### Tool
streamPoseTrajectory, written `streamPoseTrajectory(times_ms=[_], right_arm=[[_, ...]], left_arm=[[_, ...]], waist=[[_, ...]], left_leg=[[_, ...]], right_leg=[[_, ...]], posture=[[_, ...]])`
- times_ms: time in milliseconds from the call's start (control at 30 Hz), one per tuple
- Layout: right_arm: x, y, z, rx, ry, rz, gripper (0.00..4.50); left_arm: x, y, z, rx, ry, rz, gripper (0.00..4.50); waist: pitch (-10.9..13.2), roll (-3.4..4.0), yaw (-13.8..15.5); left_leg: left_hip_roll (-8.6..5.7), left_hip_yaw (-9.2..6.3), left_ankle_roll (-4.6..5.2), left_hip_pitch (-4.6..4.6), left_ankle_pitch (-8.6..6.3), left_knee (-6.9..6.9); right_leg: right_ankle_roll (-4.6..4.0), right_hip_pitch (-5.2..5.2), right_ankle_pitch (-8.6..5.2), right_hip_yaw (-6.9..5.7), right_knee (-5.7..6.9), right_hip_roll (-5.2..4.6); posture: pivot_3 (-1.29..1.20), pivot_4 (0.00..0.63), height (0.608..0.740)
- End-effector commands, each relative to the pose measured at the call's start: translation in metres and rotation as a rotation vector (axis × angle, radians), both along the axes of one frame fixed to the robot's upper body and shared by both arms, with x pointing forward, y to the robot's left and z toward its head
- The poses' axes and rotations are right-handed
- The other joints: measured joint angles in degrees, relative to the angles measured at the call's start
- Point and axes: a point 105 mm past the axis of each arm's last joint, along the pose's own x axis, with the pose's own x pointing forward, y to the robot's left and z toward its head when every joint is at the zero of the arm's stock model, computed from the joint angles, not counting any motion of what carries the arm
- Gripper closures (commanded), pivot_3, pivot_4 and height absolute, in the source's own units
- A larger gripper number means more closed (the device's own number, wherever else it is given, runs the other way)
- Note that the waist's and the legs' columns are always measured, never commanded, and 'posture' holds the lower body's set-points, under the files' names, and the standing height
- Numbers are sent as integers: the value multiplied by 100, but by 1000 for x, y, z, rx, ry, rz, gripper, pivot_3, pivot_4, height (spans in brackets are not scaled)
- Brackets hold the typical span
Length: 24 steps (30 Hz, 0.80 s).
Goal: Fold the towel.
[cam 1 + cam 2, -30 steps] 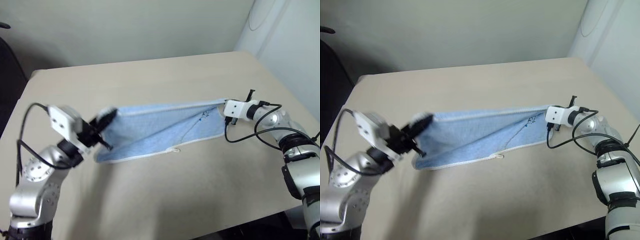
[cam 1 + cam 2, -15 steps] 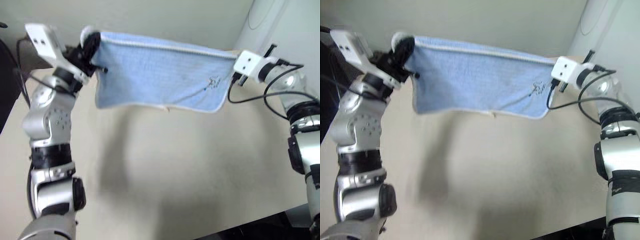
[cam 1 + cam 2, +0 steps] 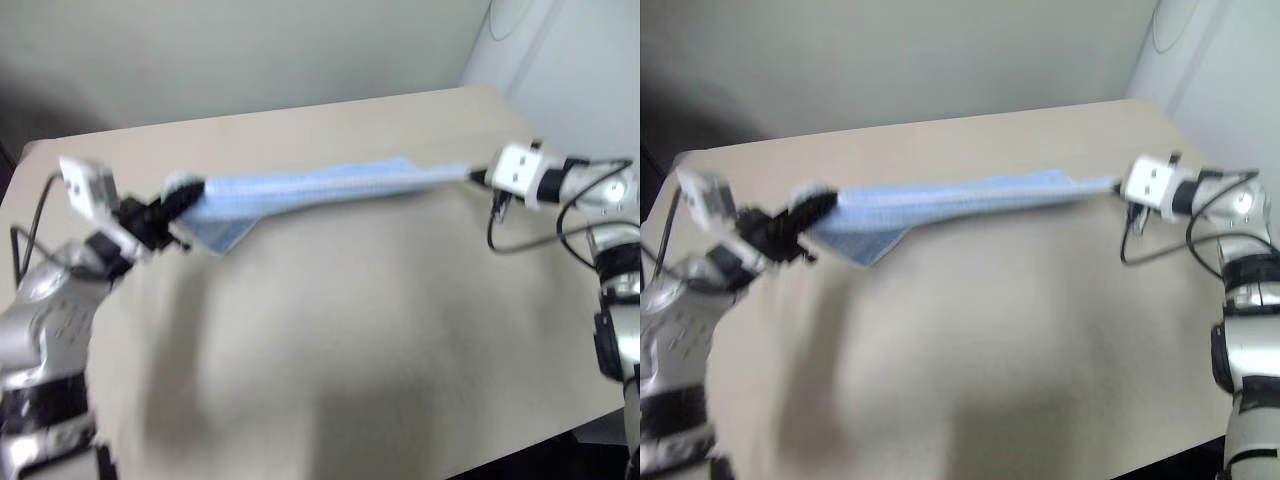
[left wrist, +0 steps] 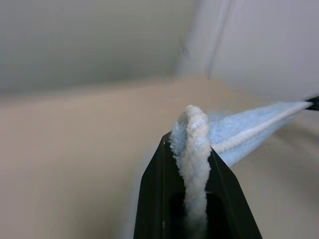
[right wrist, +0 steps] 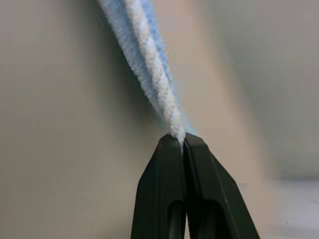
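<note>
The light blue towel (image 3: 320,188) with whitish edging hangs stretched in a narrow band between my two grippers, low over the beige table (image 3: 330,330). My left gripper (image 3: 183,195) is shut on its left end, where a flap of cloth droops toward the tabletop. In the left wrist view the white edging (image 4: 192,149) is pinched between the black fingers (image 4: 154,194). At the right, my right gripper (image 3: 478,176) is shut on the other end; the right wrist view shows the edging (image 5: 149,69) running out from its closed fingertips (image 5: 178,142).
A plain wall (image 3: 250,50) stands behind the table's far edge. At the far right corner rises a white panel (image 3: 580,70). The table's front edge (image 3: 560,432) runs close to my right arm.
Both grippers still hold the towel, which was hanging as a broad sheet and is now drawn into a thin band near the table. The camera view has also shifted.
</note>
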Motion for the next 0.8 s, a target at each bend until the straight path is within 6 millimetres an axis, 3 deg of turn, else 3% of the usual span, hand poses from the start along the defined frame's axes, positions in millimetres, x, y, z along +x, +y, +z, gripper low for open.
streamPoseTrajectory(times_ms=[33,167,400,500,667,800], right_arm=[[-30,-10,17,0,81,77,4500],[-57,-15,0,-46,262,127,4500],[-78,-17,-10,-78,408,168,4500],[-82,-15,-16,-81,445,184,4500],[-70,-10,-13,-73,401,174,4500],[-43,-3,-5,-89,299,133,4500]], left_arm=[[-36,-15,12,-13,-23,-87,4479],[-68,-39,-10,-25,92,-204,4479],[-108,-60,-57,25,307,-268,4479],[-122,-64,-74,40,383,-277,4479],[-122,-49,-86,10,412,-180,4479],[-96,-14,-78,-67,339,0,4479]], waist=[[1,1,28],[3,-3,46],[20,-16,19],[18,-14,41],[15,-8,89],[13,1,120]], left_leg=[[0,1,0,-6,0,1],[2,9,-1,1,1,10],[3,17,110,281,-52,6],[-2,15,117,311,-56,20],[-3,17,78,288,-66,48],[-2,14,74,279,-71,29]], right_leg=[[-1,-6,0,1,-1,0],[-10,29,-6,7,-5,1],[-31,280,-4,13,-15,4],[-77,324,-49,15,-17,2],[-26,307,-21,13,-7,0],[-25,282,-23,13,4,2]], posture=[[0,150,740],[0,150,740],[0,150,740],[0,150,740],[0,150,740],[0,150,740]])
